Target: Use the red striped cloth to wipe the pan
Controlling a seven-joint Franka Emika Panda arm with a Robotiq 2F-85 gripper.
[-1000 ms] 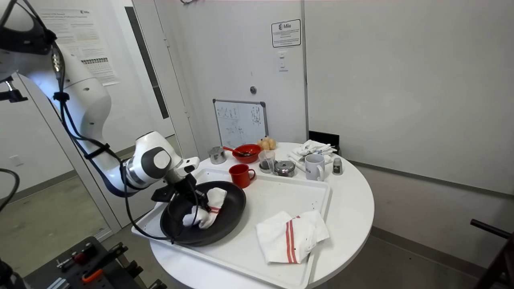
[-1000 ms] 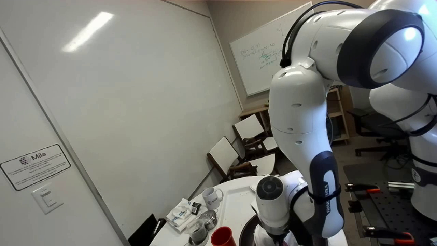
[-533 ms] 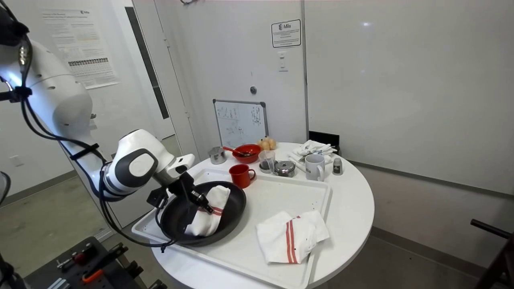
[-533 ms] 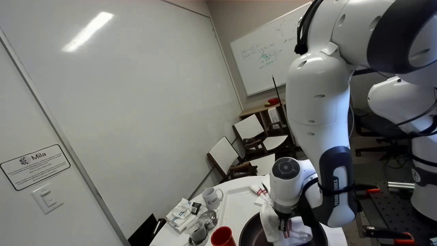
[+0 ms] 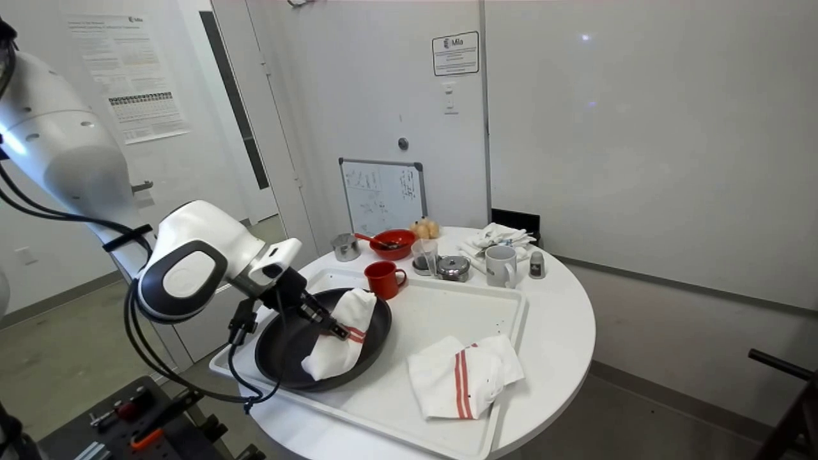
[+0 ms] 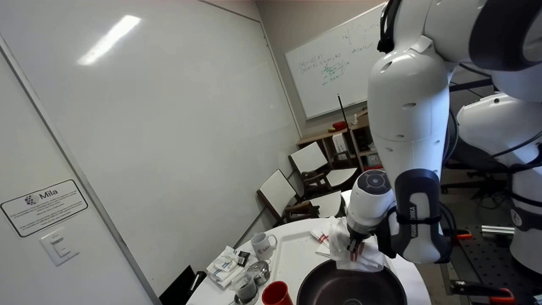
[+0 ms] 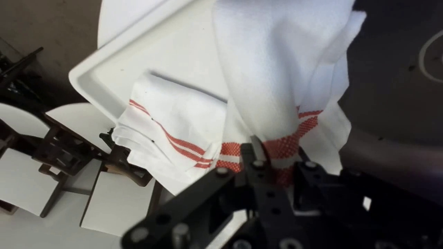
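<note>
My gripper is shut on the red striped cloth, pinching it near its red stripes. In the wrist view, white fabric bulges out beyond the fingertips and a striped fold lies between the fingers. The black pan rests on the tray, with the cloth over its right-hand part in that exterior view. In an exterior view the cloth overlaps the far rim of the pan, whose inner floor is largely uncovered. Whether the cloth touches the pan floor cannot be told.
A larger folded white cloth with bold red stripes lies on the white tray. A red mug stands close by the pan. Behind are a red bowl, a metal pot, a white mug and more cloths.
Gripper and cloth have risen over the pan in an exterior view, uncovering much of its floor, and the arm leans lower. The pan stays in place; the grip on the cloth is unchanged.
</note>
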